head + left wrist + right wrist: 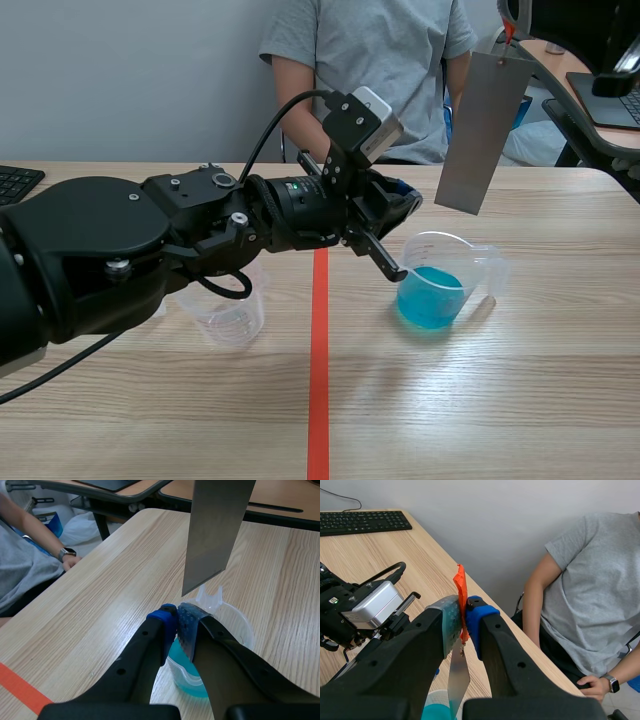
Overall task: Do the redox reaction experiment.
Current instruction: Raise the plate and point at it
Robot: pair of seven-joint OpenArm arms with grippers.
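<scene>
A clear beaker of blue liquid (432,288) stands right of the red tape line. My left gripper (393,270) is at its near-left rim; in the left wrist view the left gripper (178,623) is shut on nothing. A grey metal plate (482,130) hangs upright above the beaker, its lower edge clear of the rim. It hangs from an orange tag (461,587), and my right gripper (463,614) is shut on that tag, with the plate (458,676) dangling below. In the left wrist view the plate (217,530) hangs just ahead of the fingers.
An empty clear beaker (230,312) stands left of the tape line, partly behind the left arm. A person in a grey shirt (375,60) sits across the table. A keyboard (15,181) lies at the far left. Another desk (590,90) stands at the right.
</scene>
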